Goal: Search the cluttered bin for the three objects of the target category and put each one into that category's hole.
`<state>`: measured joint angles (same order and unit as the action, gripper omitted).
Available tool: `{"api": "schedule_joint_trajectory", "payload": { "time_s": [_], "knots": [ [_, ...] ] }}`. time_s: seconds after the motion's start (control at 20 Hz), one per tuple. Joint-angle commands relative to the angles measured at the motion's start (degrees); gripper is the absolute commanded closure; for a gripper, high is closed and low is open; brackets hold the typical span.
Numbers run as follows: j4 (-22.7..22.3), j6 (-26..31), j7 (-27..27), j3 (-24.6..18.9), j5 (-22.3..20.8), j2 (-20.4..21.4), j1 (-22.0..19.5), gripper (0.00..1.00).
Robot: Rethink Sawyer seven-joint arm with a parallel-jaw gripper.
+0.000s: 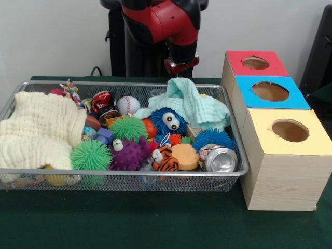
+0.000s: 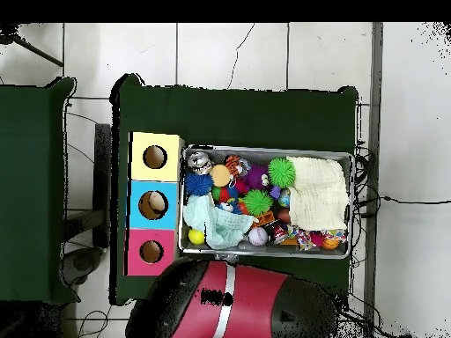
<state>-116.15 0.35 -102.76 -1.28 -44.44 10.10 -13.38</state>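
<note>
The silver wire-mesh bin (image 1: pixel 129 174) lies on the green table and is full of clutter. It holds a cream cloth (image 1: pixel 39 129), a mint cloth (image 1: pixel 194 104), a blue fuzzy toy with eyes (image 1: pixel 168 122), green spiky balls (image 1: pixel 91 154), a purple spiky ball (image 1: pixel 129 154), a tiger toy (image 1: pixel 166 160), an orange disc (image 1: pixel 185 155), a crushed can (image 1: pixel 220 160) and a baseball (image 1: pixel 127 105). The bin also shows in the overhead view (image 2: pixel 264 149). The red arm (image 1: pixel 166 21) hangs behind the bin's far side. I see no gripper fingers in either view.
Three wooden boxes stand in a row beside the bin, each with a round hole: red top (image 1: pixel 257 63), blue top (image 1: pixel 270 92), yellow top (image 1: pixel 289 130). In the overhead view the arm (image 2: pixel 238 304) covers the table's bottom edge. Cables lie on the floor around the table.
</note>
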Motion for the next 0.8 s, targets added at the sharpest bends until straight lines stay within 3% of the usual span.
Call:
{"api": "schedule_joint_trajectory", "payload": {
  "time_s": [0.05,0.25,0.4,0.5,0.65,0.8],
  "knots": [
    [5.3,-7.3,-9.9,-3.1,4.0,-1.0,1.3,0.0],
    [4.3,-8.6,-10.6,-2.9,4.4,-1.2,1.4,0.0],
    [3.8,-7.2,-8.5,-2.8,2.0,-1.1,-0.7,0.0],
    [3.3,-5.4,-5.0,-3.0,-1.9,-1.0,-4.3,0.0],
    [1.7,1.2,2.7,-5.8,-8.4,0.8,-13.3,0.0],
    [0.9,5.8,7.8,-8.7,-12.5,1.6,-20.3,0.0]
  ]
}}
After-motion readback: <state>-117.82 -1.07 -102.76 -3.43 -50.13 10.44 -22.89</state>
